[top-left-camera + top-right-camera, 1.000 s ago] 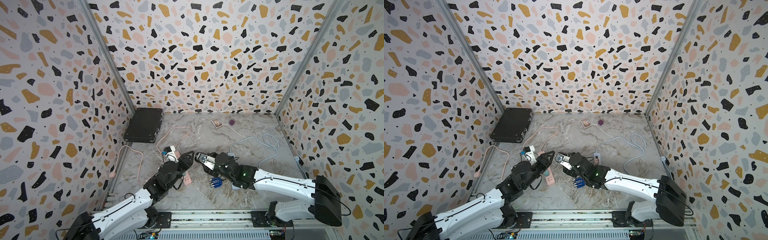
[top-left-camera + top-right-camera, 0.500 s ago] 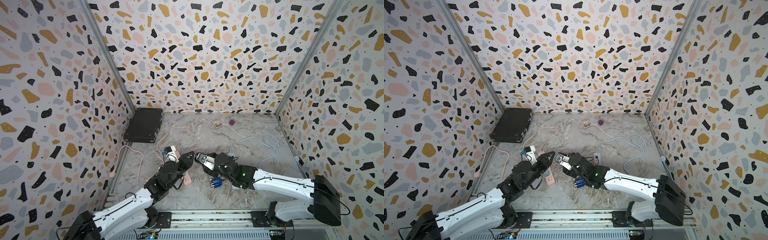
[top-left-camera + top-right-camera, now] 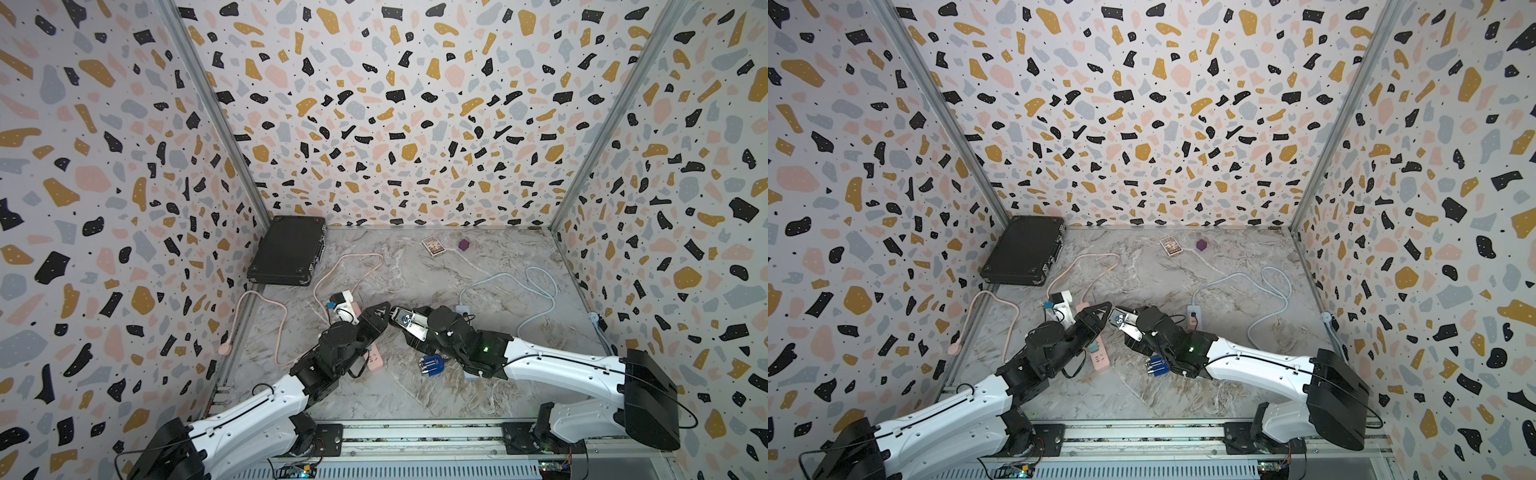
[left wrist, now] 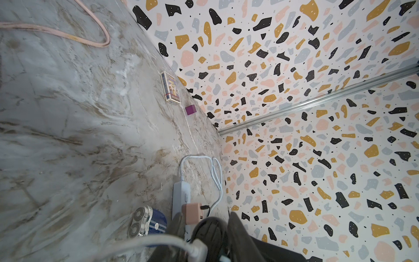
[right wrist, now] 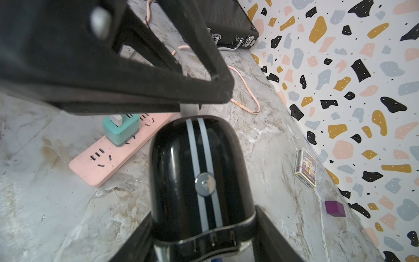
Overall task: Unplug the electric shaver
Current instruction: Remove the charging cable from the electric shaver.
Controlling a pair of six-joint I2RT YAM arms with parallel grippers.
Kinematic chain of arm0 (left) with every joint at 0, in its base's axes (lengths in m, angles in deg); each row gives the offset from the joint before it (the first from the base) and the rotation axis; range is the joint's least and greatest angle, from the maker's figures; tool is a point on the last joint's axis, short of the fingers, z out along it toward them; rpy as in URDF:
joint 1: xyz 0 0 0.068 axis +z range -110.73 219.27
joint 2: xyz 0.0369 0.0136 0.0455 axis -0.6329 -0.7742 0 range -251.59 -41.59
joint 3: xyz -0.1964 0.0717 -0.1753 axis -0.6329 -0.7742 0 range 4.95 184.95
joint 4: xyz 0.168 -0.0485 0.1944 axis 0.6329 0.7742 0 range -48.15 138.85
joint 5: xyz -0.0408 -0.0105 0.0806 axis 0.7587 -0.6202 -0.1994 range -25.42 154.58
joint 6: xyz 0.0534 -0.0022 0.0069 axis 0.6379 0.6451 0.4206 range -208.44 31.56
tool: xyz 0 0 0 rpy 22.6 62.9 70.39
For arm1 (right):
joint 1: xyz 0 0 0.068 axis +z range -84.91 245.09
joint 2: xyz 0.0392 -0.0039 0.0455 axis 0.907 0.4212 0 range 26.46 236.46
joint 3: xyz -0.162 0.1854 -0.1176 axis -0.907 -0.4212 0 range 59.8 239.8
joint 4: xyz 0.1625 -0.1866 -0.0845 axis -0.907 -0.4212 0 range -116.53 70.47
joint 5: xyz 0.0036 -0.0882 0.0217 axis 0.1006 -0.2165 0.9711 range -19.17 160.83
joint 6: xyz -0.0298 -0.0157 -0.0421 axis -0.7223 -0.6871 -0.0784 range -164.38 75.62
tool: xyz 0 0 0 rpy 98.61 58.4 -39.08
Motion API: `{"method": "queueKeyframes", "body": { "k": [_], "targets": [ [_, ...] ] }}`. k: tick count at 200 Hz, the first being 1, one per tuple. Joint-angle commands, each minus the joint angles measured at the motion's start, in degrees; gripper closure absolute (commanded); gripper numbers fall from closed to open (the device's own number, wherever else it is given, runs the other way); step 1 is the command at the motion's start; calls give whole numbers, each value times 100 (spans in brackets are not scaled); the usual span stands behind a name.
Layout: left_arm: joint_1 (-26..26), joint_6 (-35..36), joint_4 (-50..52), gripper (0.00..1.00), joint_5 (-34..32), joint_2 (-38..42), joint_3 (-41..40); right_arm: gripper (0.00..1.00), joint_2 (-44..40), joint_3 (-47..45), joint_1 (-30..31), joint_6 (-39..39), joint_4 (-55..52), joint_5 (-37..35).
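1. The right hand (image 5: pixel 204 211) is pinching the black electric shaver (image 5: pixel 199 167) between its fingers and holding it above the surface (image 3: pixel 415 399).
2. The shaver's long axis is running straight out along that hand's fingers. Its rounded end is pointing away from the wrist, toward the left hand (image 3: pixel 380 315).
3. A grey plug (image 5: pixel 189 109) is sticking out of that rounded end and passing behind a finger (image 5: pixel 136 88) of the left hand. Whether that hand is pinching it cannot be told.
4. The two hands are facing each other tip to tip, very close together.
5. A pink power strip (image 5: pixel 118 149) carrying a teal adapter (image 5: pixel 120 129) is lying just below the left hand. A blue shaver (image 3: pixel 432 366) is lying beside the right hand's wrist.
6. Beyond both hands, bare surface is stretching to the back wall (image 3: pixel 395 124). A card box (image 3: pixel 434 246) and a purple cube (image 3: pixel 464 245) are sitting there, well apart from the hands.
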Motion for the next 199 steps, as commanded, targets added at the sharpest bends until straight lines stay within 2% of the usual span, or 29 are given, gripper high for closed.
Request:
{"method": "queueKeyframes", "body": {
  "k": [1, 48, 78, 114, 130, 199],
  "targets": [
    [9, 11, -344, 68, 37, -11, -36, 78, -39, 50, 43, 59, 229, 9],
    [9, -13, -402, 77, 56, -26, -78, 78, -66, 51, 59, 32, 286, -32],
    [10, -23, -555, 90, 89, -89, -114, 78, -77, 41, 59, 89, 312, -10],
    [8, -65, -651, 94, 30, -64, -184, 78, -70, -6, 61, 177, 433, 29],
    [8, -48, -630, 100, -68, 6, -211, 79, -71, -59, 69, 207, 514, 33],
    [18, 463, 25, 100, -306, 491, 76, 79, 0, -369, 79, 28, 553, 57]
  ]
}}
